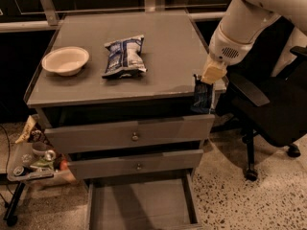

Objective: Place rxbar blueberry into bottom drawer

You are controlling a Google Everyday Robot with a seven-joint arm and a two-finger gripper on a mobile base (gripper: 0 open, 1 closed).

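Gripper (203,86) at 3 o'clock, just past the worktop (165,42) edge, fingers closed tight on the rxbar blueberry (202,99), bar upright in the air, bottom drawer (139,206) open at 6 o'clock, chip bag (124,56) and bowl (64,60) on top.

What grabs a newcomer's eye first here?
The white arm reaches in from the upper right, its gripper holding the dark blue rxbar blueberry upright just off the front right corner of the cabinet. Below, the bottom drawer is pulled open. On the cabinet top, a blue-and-white chip bag lies mid-surface and a pale bowl sits to its left.
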